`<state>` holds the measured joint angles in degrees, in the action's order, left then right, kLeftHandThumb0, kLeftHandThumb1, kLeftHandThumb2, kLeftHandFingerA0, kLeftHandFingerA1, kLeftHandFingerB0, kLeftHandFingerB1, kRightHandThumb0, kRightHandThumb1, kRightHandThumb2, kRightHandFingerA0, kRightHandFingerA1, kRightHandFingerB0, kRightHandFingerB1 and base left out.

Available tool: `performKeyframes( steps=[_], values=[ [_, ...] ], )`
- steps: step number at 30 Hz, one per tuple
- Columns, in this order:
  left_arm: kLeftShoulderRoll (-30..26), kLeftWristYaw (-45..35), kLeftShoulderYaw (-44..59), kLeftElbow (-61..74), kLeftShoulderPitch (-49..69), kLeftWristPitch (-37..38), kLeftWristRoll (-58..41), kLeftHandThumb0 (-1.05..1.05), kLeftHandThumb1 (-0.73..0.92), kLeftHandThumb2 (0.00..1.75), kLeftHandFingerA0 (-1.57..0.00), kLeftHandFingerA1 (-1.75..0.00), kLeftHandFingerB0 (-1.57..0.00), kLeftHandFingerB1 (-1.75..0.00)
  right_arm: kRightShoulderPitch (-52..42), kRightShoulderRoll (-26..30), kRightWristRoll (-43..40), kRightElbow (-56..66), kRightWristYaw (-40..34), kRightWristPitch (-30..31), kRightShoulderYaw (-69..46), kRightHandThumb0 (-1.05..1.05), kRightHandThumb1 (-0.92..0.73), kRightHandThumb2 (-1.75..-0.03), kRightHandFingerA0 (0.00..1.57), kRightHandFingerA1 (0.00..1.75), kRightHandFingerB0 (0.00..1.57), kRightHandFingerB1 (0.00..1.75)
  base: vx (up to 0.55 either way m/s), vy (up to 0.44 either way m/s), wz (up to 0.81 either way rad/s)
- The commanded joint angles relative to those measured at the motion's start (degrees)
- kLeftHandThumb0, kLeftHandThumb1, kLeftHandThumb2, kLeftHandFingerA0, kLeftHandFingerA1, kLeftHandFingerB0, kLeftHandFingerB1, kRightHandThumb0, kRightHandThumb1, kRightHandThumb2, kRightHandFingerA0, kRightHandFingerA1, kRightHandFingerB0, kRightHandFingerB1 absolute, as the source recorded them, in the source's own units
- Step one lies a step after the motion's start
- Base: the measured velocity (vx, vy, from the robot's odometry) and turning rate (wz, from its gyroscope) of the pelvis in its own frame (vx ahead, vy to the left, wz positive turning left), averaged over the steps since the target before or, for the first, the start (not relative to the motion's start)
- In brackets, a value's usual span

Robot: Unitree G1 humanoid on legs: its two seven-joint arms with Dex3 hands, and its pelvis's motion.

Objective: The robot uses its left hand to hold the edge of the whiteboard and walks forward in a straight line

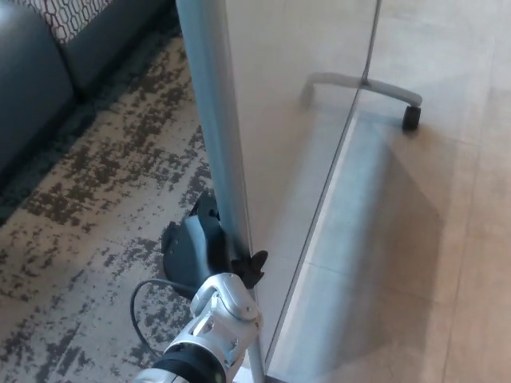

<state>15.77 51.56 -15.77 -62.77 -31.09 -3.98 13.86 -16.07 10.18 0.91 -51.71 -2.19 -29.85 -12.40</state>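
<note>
The whiteboard (295, 104) stands upright, seen from above, with its grey edge frame (211, 120) running down the middle of the head view. My left hand (200, 247) is shut on that edge frame low in the picture, black fingers wrapped on both sides of it, with the silver wrist (219, 311) below. The board's base leg (359, 84) and black caster wheel (411, 117) show at the upper right. My right hand does not show.
A dark grey sofa (40, 72) with a patterned cushion (68, 12) sits at the upper left. Mottled grey carpet (88, 207) covers the left floor; pale tile floor (431, 239) lies to the right. A thin cable (148, 307) loops by my wrist.
</note>
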Motion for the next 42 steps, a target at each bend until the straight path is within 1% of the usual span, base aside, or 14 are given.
performKeyframes(
  steps=[1,16,17,20,28,29,31,32,35,36,37,38,39,42],
  values=[
    [12.26,0.10,-2.07,0.88,-23.57,-1.61,3.53,-0.10,0.64,0.80,-0.74,-1.75,-0.64,-1.69,-0.81,0.73,1.22,-1.82,-2.28,-6.19,0.21,-0.39,-0.59,-0.58,0.44,0.43,0.61,0.41,0.00,0.000,0.00],
    [11.60,-1.13,-3.84,2.26,-21.64,0.88,2.70,-0.09,0.66,0.77,-0.77,-1.75,-0.60,-1.72,-0.78,0.97,1.10,-1.87,-1.91,-5.79,0.44,-0.40,-0.59,-0.58,0.42,0.42,0.60,0.41,0.00,0.166,-0.13],
    [11.53,-1.50,-3.97,2.29,-21.39,0.90,2.75,-0.08,0.56,0.92,-1.13,-1.43,-0.96,-1.32,-0.72,0.77,0.14,-1.89,-1.03,-5.70,-0.02,-0.38,-0.59,-0.58,0.41,0.42,0.61,0.41,0.03,-0.030,0.12],
    [11.20,-2.31,-3.97,2.44,-21.06,0.72,2.61,-0.06,0.55,0.96,-1.15,-1.43,-0.99,-1.32,-0.52,1.13,0.92,-1.84,-1.67,-5.51,0.31,-0.41,-0.60,-0.58,0.43,0.42,0.62,0.40,0.02,-0.035,0.19],
    [11.20,-2.52,-4.11,2.68,-21.40,0.19,2.75,-0.10,0.54,0.93,-1.12,-1.38,-0.99,-1.28,-0.52,1.51,1.61,-1.79,-1.67,-6.07,0.63,-0.41,-0.59,-0.58,0.41,0.42,0.60,0.40,0.00,-0.004,0.02],
    [11.17,-2.43,-4.10,2.74,-21.34,0.36,2.72,-0.07,0.66,0.79,-0.79,-1.75,-0.64,-1.69,-0.52,1.37,1.32,-1.58,-1.42,-5.77,0.47,-0.42,-0.59,-0.58,0.40,0.42,0.60,0.40,0.00,0.000,0.00],
    [11.06,-2.37,-4.31,2.57,-21.39,0.18,2.91,-0.08,0.66,0.77,-0.77,-1.75,-0.64,-1.66,-0.46,1.15,0.95,-1.35,-1.22,-5.50,0.21,-0.40,-0.59,-0.58,0.42,0.42,0.61,0.40,0.00,0.000,0.00],
    [10.99,-2.80,-4.49,2.69,-21.24,0.22,2.93,-0.10,0.56,0.94,-1.12,-1.40,-0.98,-1.29,-0.47,1.16,1.22,-1.28,-1.66,-5.50,0.24,-0.41,-0.60,-0.58,0.44,0.43,0.63,0.41,0.00,0.000,0.00],
    [10.99,-3.27,-4.59,3.07,-20.83,0.47,2.71,-0.07,0.52,0.95,-1.12,-1.39,-1.01,-1.31,-0.28,1.24,0.88,-1.48,-0.94,-5.10,0.10,-0.41,-0.60,-0.58,0.42,0.43,0.62,0.40,0.00,0.000,0.00],
    [11.15,-4.08,-4.02,3.34,-21.17,-0.67,1.99,-0.05,0.66,0.65,-0.78,-1.75,-0.66,-1.54,-0.42,1.41,0.99,-1.27,-0.76,-5.20,0.20,-0.40,-0.59,-0.58,0.41,0.41,0.60,0.40,0.00,0.000,0.00],
    [11.14,-4.87,-3.72,3.51,-21.40,-1.44,1.55,-0.20,0.63,0.58,-0.62,-1.52,-0.77,-0.93,-0.52,1.50,1.13,-1.10,-0.77,-5.11,0.29,-0.41,-0.59,-0.58,0.40,0.40,0.60,0.40,0.00,0.000,0.00],
    [11.04,-5.42,-3.64,3.56,-21.49,-1.79,1.40,-0.20,0.63,0.58,-0.62,-1.52,-0.77,-0.93,-0.58,1.52,1.26,-1.00,-0.87,-4.94,0.35,-0.41,-0.59,-0.58,0.40,0.40,0.60,0.40,0.00,0.000,0.00],
    [10.85,-7.87,-2.99,4.05,-21.34,-2.48,0.23,-0.28,0.51,0.55,-0.45,-0.55,-0.51,-0.40,-0.53,1.43,0.85,-1.25,-0.25,-5.25,0.25,-0.41,-0.59,-0.58,0.38,0.41,0.60,0.40,0.00,0.000,0.00],
    [10.76,-11.85,-1.66,4.70,-21.45,-4.83,-1.80,-0.31,0.25,0.86,-0.10,-0.54,-0.07,-0.50,-0.39,1.51,1.06,-1.77,-0.30,-5.54,0.37,-0.42,-0.59,-0.58,0.39,0.41,0.60,0.40,0.00,0.000,0.00]
  ],
)
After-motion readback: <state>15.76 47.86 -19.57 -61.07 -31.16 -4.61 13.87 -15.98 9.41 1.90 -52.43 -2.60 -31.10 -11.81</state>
